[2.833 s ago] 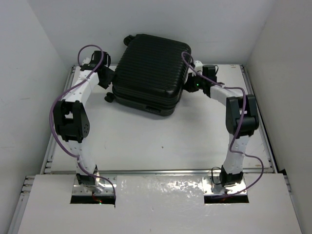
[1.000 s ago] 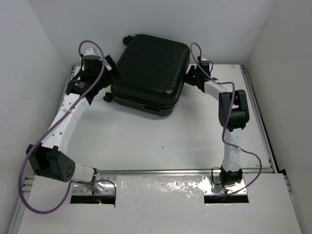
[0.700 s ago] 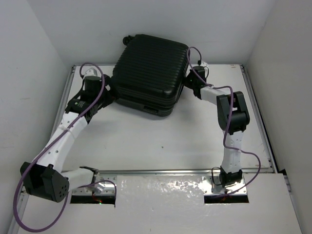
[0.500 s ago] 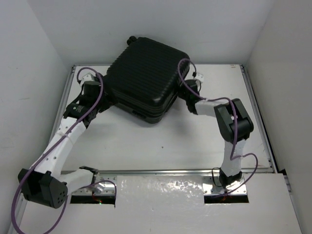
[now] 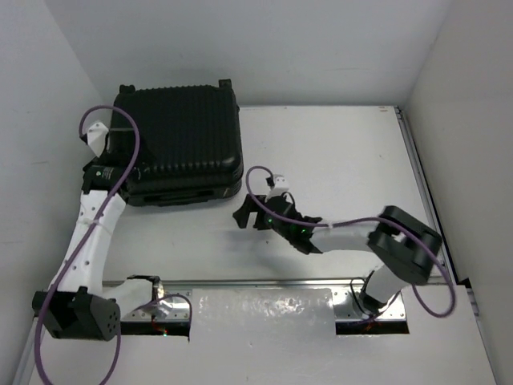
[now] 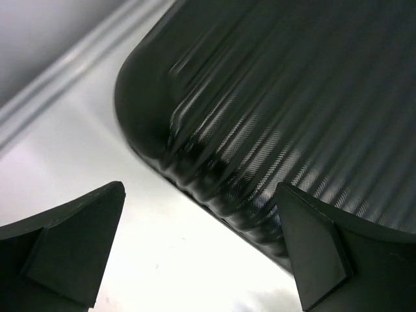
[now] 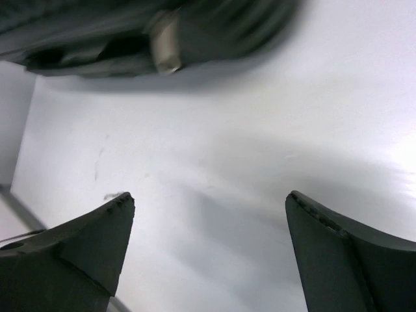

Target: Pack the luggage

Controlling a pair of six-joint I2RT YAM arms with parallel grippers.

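Observation:
The luggage (image 5: 178, 140), a large black ribbed hard-shell suitcase, lies closed and flat at the back left of the table. My left arm (image 5: 88, 233) reaches up along its left side. In the left wrist view the left gripper (image 6: 198, 190) is open, and the ribbed shell (image 6: 279, 110) runs just beyond its right finger (image 6: 318, 253), with bare table between the fingers. My right gripper (image 5: 247, 218) hovers low over the table just off the suitcase's near right corner. It is open and empty (image 7: 209, 198), with the suitcase's edge (image 7: 130, 32) blurred ahead.
White walls close in the table (image 5: 337, 160) on the left, back and right. A raised rail (image 5: 417, 176) runs along the right edge. Purple cables loop off both arms.
The luggage has slid from the back middle to the back left corner and turned square. The right gripper opened and pulled back toward the front middle. The left arm drew in along the left wall.

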